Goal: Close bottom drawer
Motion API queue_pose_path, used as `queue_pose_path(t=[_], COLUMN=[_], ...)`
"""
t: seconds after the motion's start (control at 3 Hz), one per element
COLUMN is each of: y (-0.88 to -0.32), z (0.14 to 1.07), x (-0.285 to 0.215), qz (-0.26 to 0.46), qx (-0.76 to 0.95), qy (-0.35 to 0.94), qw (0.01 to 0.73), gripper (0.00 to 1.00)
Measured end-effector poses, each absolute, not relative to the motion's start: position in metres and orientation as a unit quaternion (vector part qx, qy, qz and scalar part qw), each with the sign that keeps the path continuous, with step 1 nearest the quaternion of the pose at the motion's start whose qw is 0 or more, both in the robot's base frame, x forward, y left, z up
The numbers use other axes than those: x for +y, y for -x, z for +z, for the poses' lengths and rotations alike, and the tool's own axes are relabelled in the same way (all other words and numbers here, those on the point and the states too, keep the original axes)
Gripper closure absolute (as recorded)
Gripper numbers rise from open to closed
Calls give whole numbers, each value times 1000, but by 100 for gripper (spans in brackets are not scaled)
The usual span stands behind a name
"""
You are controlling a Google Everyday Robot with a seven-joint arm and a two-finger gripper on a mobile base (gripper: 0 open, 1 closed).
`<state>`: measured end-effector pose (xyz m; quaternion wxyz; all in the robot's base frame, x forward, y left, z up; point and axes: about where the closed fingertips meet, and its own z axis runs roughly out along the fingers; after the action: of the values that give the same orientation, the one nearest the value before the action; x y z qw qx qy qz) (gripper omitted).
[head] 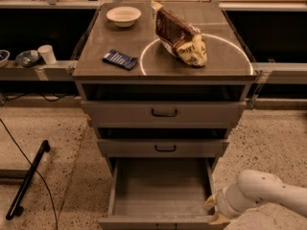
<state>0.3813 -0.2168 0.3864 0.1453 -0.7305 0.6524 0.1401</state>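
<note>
The bottom drawer [160, 188] of the grey cabinet is pulled wide open and shows a plain grey tray with nothing in it. Its front panel runs along the frame's lower edge, and the top of its handle is in view. My gripper [214, 211] is at the drawer's front right corner on the end of the white arm [261, 195], which comes in from the lower right. Its two tan fingertips [210, 203] stand apart, open, right at the drawer's front edge, holding nothing.
The middle drawer [163, 147] and the wider top drawer [164, 112] are pushed in. On the cabinet top are a white bowl [123, 16], a brown snack bag [181, 36] and a blue packet [120, 59]. A black bar [26, 181] and a cable lie on the floor at the left.
</note>
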Motion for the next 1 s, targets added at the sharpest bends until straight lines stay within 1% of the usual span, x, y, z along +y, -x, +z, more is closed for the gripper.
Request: queue_pose_path(t=[0.33, 0.67, 1.0], y=[-371, -372, -373], z=[386, 384, 375], x=[-229, -229, -225], qz=[133, 133, 135], qx=[638, 637, 633], qy=[742, 743, 746], qw=[156, 156, 156], gripper=[84, 100, 100])
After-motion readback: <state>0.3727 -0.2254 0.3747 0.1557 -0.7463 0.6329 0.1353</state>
